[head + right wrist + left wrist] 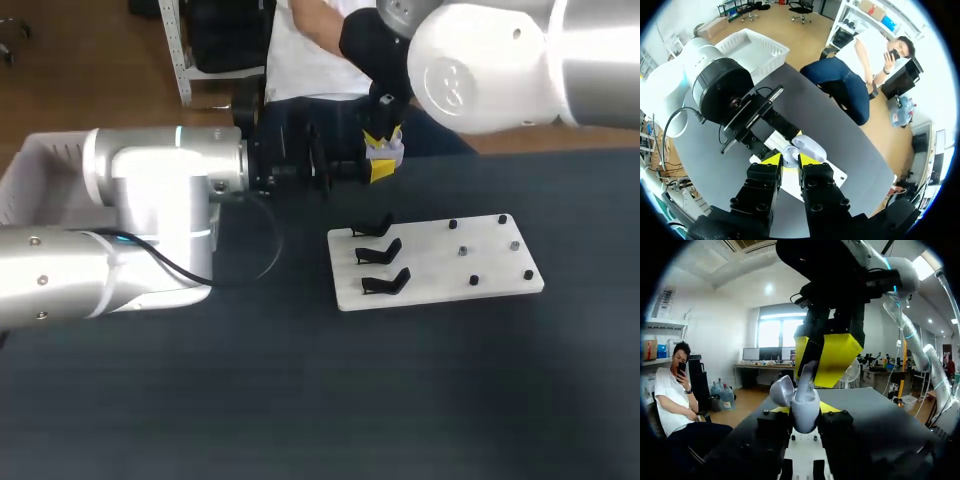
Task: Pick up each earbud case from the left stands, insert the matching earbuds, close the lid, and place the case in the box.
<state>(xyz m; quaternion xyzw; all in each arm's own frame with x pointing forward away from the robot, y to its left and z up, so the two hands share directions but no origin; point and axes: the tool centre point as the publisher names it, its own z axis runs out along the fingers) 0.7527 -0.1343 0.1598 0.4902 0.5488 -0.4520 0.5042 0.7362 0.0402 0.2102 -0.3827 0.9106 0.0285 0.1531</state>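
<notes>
My left gripper (803, 412) is shut on a white earbud case (801, 405), holding it upright above the table with its lid (781, 390) swung open. My right gripper (824, 357) comes down onto the case from above and is shut on a white earbud (808, 374) whose lower end sits at the case's opening. From the right wrist, the earbud (789, 150) shows between my yellow fingertips (771, 159), with the case lid (811, 148) just ahead. In the head view both grippers meet at the table's far edge, left gripper (352, 170) and right gripper (384, 140).
A white board (440, 275) lies mid-table, with three bare black stands (382, 252) on its left part and several small dark pegs (474, 280) on its right. A white box (35, 170) stands at the far left behind my left arm.
</notes>
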